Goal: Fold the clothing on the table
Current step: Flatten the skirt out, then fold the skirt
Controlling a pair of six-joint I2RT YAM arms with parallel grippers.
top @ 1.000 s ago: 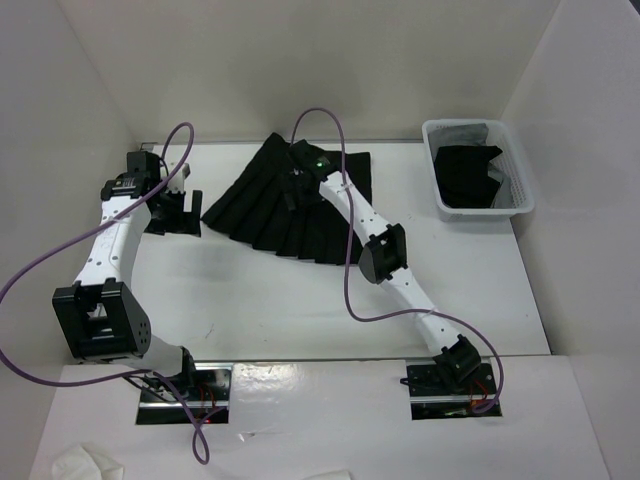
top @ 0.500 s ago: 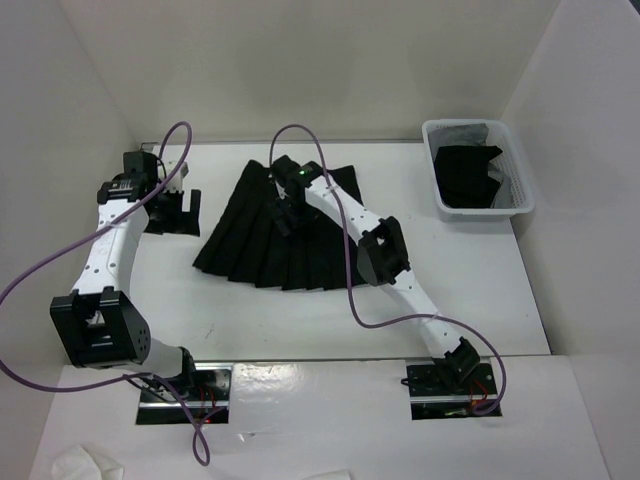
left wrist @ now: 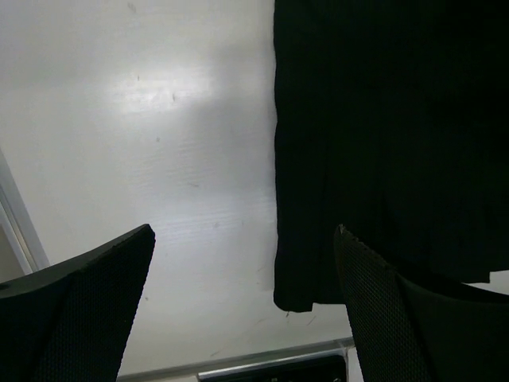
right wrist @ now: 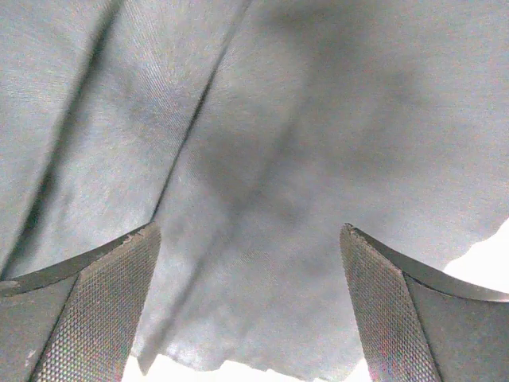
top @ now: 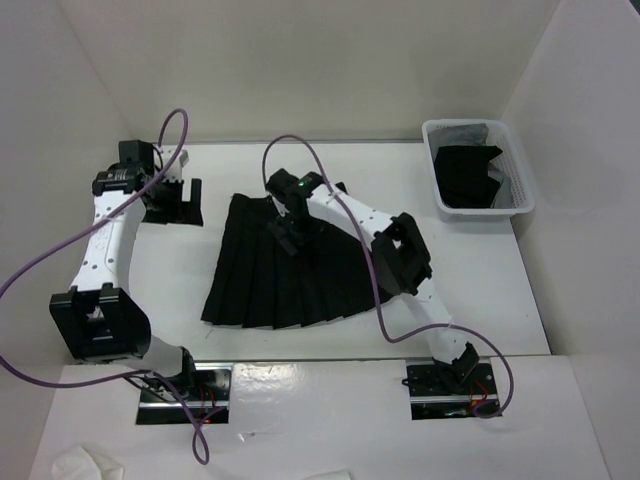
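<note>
Hanging just above the cloth, the right gripper [top: 288, 228] has its fingers spread about as wide as they go, and its wrist view [right wrist: 248, 231] shows only pleated fabric beneath the gap, with nothing pinched between the pads. Under it lies the black pleated skirt [top: 285, 275], spread flat near the middle of the table [top: 480, 290]. The skirt's long axis runs from left to right. Its narrow waist end points away, under the right gripper, and the wide hem fans out toward the near edge. The pleats follow the same far-to-near line, tilting slightly outward at either side. Off at the far left corner, the left gripper [top: 170, 198] is likewise fully parted and holds nothing. Its wrist view [left wrist: 245, 231] looks down on bare white tabletop with the skirt's dark cloth [left wrist: 382, 143] filling the right half, its straight edge passing between the fingertips. The fingers do not touch that cloth. At the far right stands a small white bin [top: 520, 195] with dark clothing [top: 468, 178] inside, well apart from the skirt.
</note>
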